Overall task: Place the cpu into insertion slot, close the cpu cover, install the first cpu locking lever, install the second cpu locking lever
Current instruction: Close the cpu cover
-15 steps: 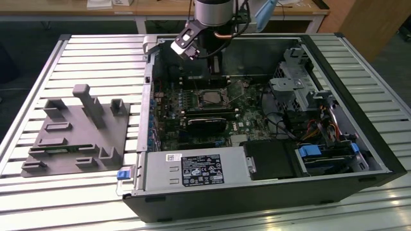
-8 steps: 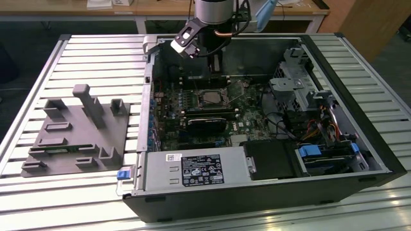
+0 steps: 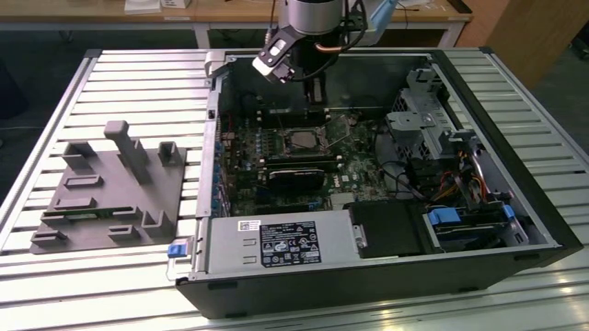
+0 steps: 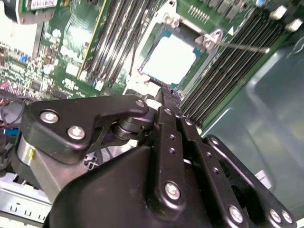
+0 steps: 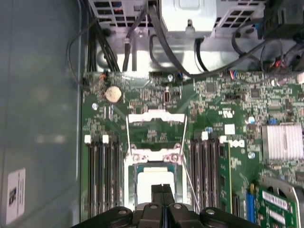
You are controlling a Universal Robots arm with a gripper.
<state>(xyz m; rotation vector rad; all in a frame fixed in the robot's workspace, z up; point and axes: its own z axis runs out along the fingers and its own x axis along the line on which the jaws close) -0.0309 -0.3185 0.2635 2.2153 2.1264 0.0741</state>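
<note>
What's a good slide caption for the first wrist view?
Closed gripper above the chip seated in its socket, with the cover frame lying open beside it.

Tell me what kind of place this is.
Probably a robotics lab or workshop. An open PC case lies on a slatted metal table with a grey fixture beside it, and wooden benches stand behind.

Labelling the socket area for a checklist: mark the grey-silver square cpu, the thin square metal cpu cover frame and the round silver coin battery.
grey-silver square cpu [image 5: 145,183], first wrist view, its bare metal top.
metal cpu cover frame [image 5: 156,115], first wrist view, its outer bar.
round silver coin battery [image 5: 112,93], first wrist view, its centre.
</note>
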